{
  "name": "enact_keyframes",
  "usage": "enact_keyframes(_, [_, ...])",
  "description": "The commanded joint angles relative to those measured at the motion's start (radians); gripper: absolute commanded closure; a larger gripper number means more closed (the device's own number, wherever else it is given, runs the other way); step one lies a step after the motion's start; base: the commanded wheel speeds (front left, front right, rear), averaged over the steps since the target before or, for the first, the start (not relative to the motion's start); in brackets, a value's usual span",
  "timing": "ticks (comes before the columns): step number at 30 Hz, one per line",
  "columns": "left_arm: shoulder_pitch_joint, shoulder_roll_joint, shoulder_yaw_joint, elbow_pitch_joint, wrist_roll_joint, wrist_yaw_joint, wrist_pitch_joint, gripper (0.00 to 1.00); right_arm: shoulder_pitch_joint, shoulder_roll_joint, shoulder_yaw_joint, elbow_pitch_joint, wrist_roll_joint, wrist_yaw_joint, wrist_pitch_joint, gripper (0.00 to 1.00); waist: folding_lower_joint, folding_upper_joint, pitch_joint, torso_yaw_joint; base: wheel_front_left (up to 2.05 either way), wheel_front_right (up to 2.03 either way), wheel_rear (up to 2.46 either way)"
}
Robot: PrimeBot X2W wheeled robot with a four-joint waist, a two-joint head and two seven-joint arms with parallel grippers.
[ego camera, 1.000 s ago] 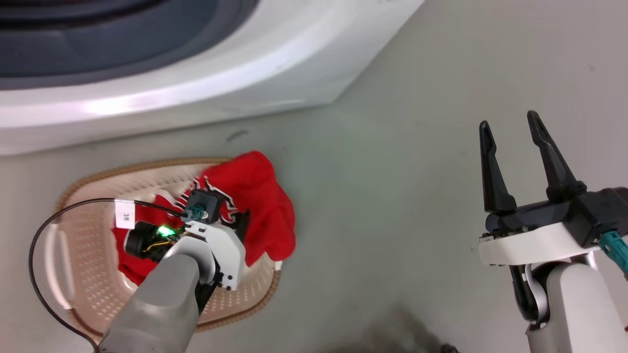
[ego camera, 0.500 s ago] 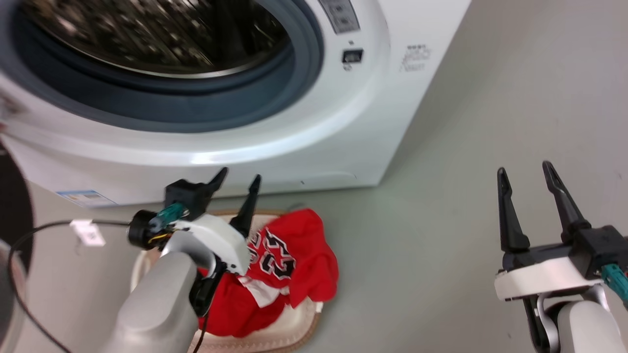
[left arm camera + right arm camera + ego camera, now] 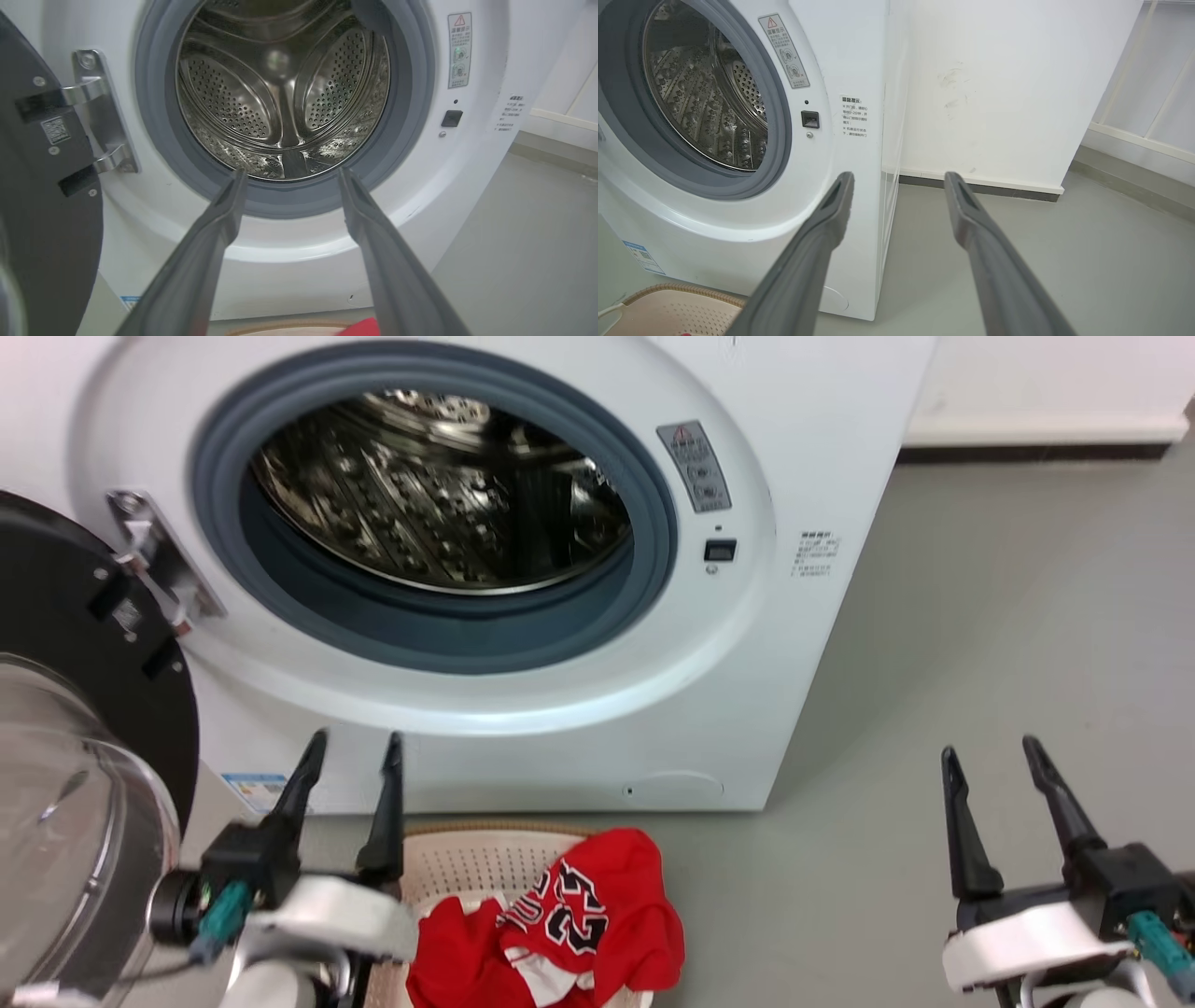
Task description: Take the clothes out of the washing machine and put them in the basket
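We face the washing machine (image 3: 747,616), its door (image 3: 103,691) swung wide to the left on a steel hinge (image 3: 159,560); the black rim and glass bowl stand just beside our left gripper (image 3: 356,742). The grey door ring (image 3: 448,630) frames the perforated drum (image 3: 439,495), and right of the ring sit a warning label (image 3: 695,467) and a latch socket (image 3: 720,550). Grey floor (image 3: 980,616) runs off to the right, up to a white wall (image 3: 1027,373) with a dark skirting (image 3: 1027,453).

The basket (image 3: 457,868) sits on the floor at the foot of the machine, below the door opening. The clothes (image 3: 579,933) lie in it — a red heap slumped over its right rim, the number 23 facing up.

Both arms reach forward, fingers pointing up the head view. The left gripper hangs near the basket's left end, jaws apart and holding nothing, aimed at the drum mouth. The right gripper (image 3: 989,749) stands well apart over the floor, jaws likewise spread.

We count two grippers, one basket, one red heap — how many garments it holds we cannot tell.
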Motion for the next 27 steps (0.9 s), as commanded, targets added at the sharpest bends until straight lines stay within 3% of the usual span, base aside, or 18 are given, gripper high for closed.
enact_keyframes(1, [0.029, -0.013, 0.012, -0.016, 0.013, 0.004, -0.002, 0.00, 0.019, -0.001, 0.001, 0.004, -0.001, -0.001, -0.002, 0.00, 0.0003, -0.0001, -0.034, 0.005, 0.00, 0.00, 0.00])
enact_keyframes(9, [0.195, -0.091, 0.110, -0.112, 0.116, 0.024, -0.002, 0.00, 0.089, -0.001, 0.004, -0.004, 0.032, -0.001, -0.002, 0.00, 0.0003, -0.0001, -0.090, -0.002, 0.00, 0.00, 0.00])
enact_keyframes(27, [0.258, -0.136, 0.174, -0.151, 0.206, 0.014, -0.002, 0.00, 0.108, 0.000, -0.002, -0.010, 0.059, -0.001, -0.002, 0.00, 0.0003, -0.0001, -0.115, -0.018, 0.00, 0.00, 0.00])
